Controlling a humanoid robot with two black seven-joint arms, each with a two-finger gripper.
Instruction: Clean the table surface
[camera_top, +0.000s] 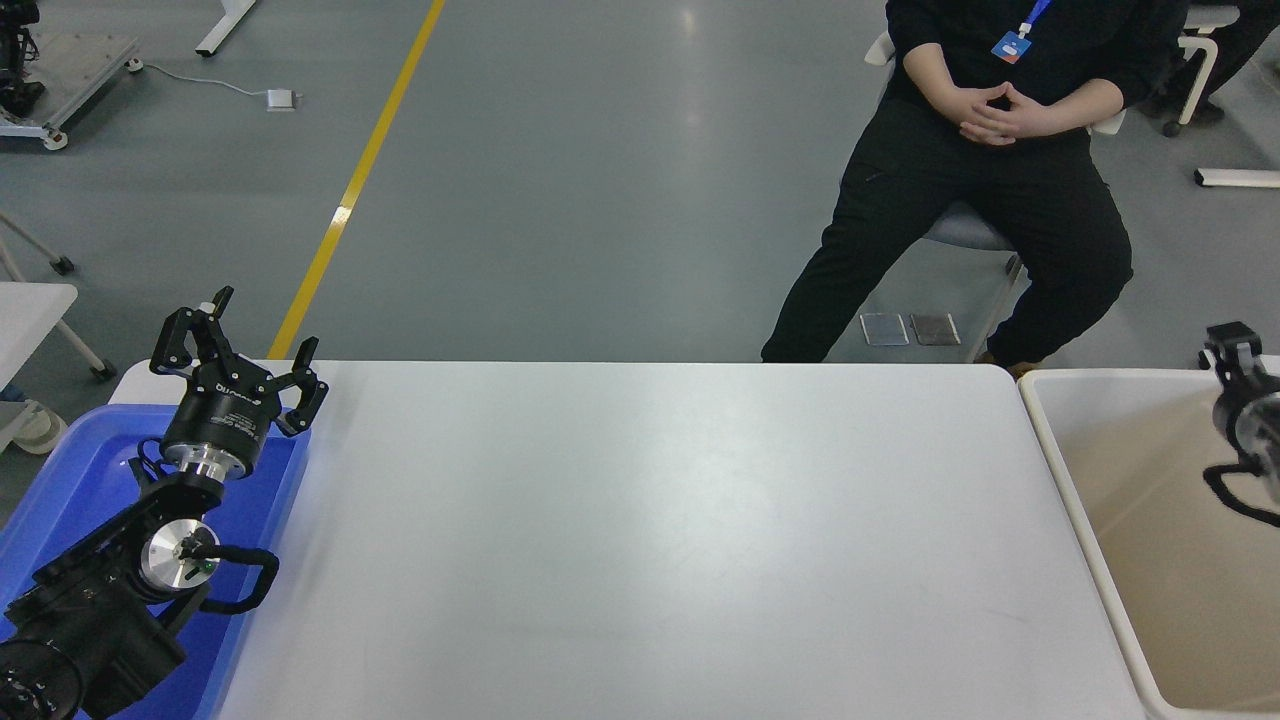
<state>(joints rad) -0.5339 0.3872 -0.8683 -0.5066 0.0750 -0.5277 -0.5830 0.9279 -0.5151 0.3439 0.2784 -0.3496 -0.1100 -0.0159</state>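
The table surface (640, 520) is a wide matte white top, and nothing lies on the part I can see. My left gripper (243, 338) is parked at the far left corner above a blue tray, open and holding nothing. My right gripper (1236, 345) is raised at the picture's right edge, above the far end of a beige bin. It is blurred and partly cut off by the frame.
The shallow blue tray (70, 470) lies at the table's left end under my left arm. The beige bin (1060, 470) stands beside the right end, and its visible inside is bare. A person (990, 150) sits beyond the far right edge with hands clasped.
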